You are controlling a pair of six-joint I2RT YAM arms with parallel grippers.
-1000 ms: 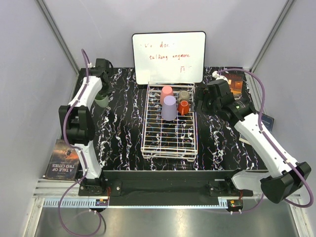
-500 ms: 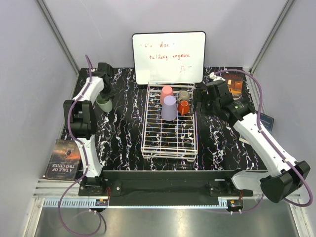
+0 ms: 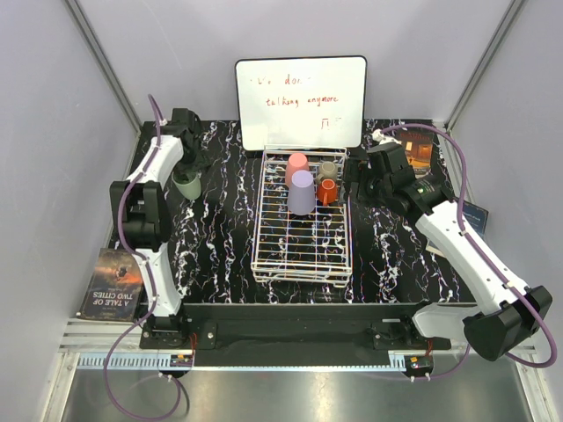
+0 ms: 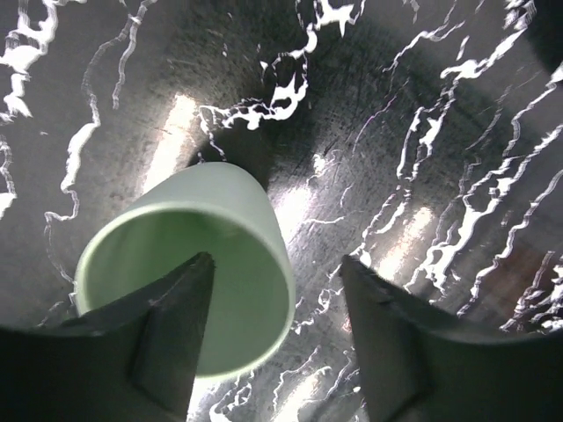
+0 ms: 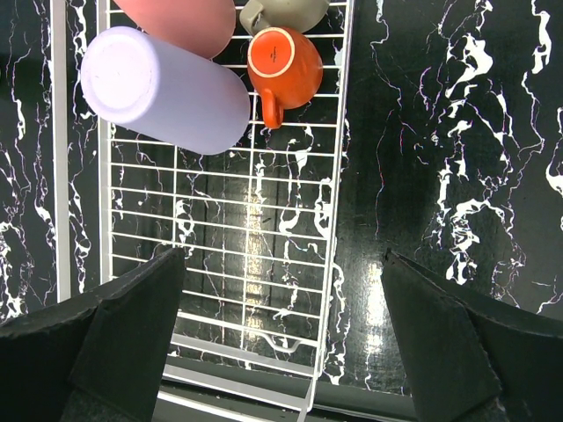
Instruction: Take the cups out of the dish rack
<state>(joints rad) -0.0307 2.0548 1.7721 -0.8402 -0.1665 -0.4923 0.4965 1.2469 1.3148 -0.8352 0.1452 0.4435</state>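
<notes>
A pale green cup [image 3: 186, 185] stands upright on the black marbled table at the far left. My left gripper [image 3: 186, 170] is over it and open: in the left wrist view one finger [image 4: 167, 338] hangs inside the green cup [image 4: 224, 220], the other clear of its wall. Pink [image 3: 297, 165], lavender [image 3: 302, 193], beige-grey [image 3: 328, 169] and orange [image 3: 327, 191] cups sit in the far end of the white wire dish rack [image 3: 301, 251]. My right gripper [image 3: 355, 179] hovers open at the rack's right rail [image 5: 330, 264], short of the orange cup [image 5: 283, 61] and lavender cup [image 5: 167, 88].
A whiteboard [image 3: 301, 101] leans behind the rack. A book [image 3: 113, 283] lies off the table's left edge. Another book [image 3: 419, 147] lies at the back right, and a small dark card [image 3: 475, 215] sits by the right arm.
My left gripper has opened and let go of the green cup, which now stands on the table a little nearer than before. The right arm has barely moved.
</notes>
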